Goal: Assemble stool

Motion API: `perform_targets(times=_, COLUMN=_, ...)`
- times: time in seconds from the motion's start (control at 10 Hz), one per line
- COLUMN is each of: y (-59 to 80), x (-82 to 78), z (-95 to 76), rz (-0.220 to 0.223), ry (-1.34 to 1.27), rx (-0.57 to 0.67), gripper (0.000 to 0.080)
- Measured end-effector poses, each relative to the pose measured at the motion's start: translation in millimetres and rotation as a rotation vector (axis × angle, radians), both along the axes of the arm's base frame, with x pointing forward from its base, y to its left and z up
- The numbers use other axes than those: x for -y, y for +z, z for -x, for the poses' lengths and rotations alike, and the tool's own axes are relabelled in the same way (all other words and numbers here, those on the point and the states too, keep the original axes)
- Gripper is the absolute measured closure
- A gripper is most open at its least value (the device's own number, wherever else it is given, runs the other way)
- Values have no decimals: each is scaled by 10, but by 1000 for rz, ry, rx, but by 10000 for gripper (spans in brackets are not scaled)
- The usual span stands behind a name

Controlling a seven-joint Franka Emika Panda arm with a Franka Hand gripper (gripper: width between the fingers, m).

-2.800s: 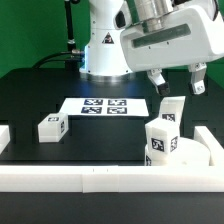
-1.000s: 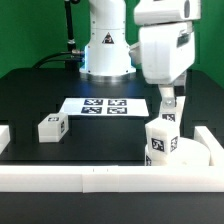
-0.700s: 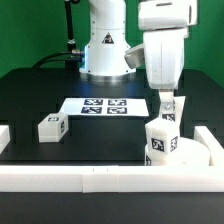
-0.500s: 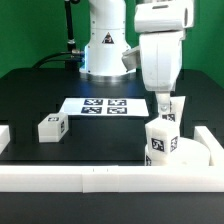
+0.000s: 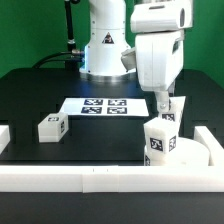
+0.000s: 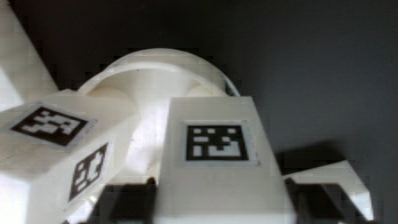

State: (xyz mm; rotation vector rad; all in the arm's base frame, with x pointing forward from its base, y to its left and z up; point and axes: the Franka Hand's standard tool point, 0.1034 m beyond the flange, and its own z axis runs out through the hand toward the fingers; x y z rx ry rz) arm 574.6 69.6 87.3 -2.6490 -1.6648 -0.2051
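Note:
The round white seat (image 5: 188, 153) lies at the exterior view's right against the front rail. One tagged leg (image 5: 160, 140) stands upright on it. A second leg (image 5: 174, 110) stands just behind it, and my gripper (image 5: 165, 103) has come down over this leg, its fingers closed against the leg's sides. In the wrist view this leg (image 6: 217, 150) fills the gap between the dark fingers (image 6: 128, 198), with the seat (image 6: 169, 70) and the standing leg (image 6: 63, 140) beside it. A third leg (image 5: 52, 127) lies loose at the exterior view's left.
The marker board (image 5: 104, 105) lies flat mid-table in front of the robot base (image 5: 105, 50). White border rails run along the front (image 5: 100, 178) and up both sides (image 5: 214, 140) of the black table.
The gripper was open and high 2.8 s ago; it has turned and come down over the rear leg. In the last second it has shifted slightly toward the exterior view's left.

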Motion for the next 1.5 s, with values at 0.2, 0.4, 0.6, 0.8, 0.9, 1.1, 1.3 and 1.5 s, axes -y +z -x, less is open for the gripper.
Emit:
perform_targets(times=0.2, y=0, x=-49, z=5, rz=-37, ry=-293, rx=-23, gripper=464)
perform_targets(times=0.4, y=2, x=-106, z=3, rz=-74, ry=-573, rx=-46, gripper=464)
perform_targets(times=0.6, y=2, x=-129, z=-12, rz=-121, ry=-840, rx=-74, gripper=462)
perform_targets(times=0.8, y=0, x=-129, z=-56, rz=-160, ry=-1044, rx=-90, gripper=462)
perform_targets(times=0.9, y=-6, x=-125, z=-104, rz=-196, ry=-1182, rx=-85, gripper=462)
perform_targets(times=1.1, y=-4, x=-221, z=-159, rz=-268, ry=-1381, rx=-46, gripper=462)
perform_targets(times=1.3, y=5, x=-407, z=-150, rz=-346, ry=-1678, rx=-77, gripper=462)
perform_targets(times=1.5, y=24, x=-419, z=-143, rz=-371, ry=-1864, rx=-99, gripper=462)
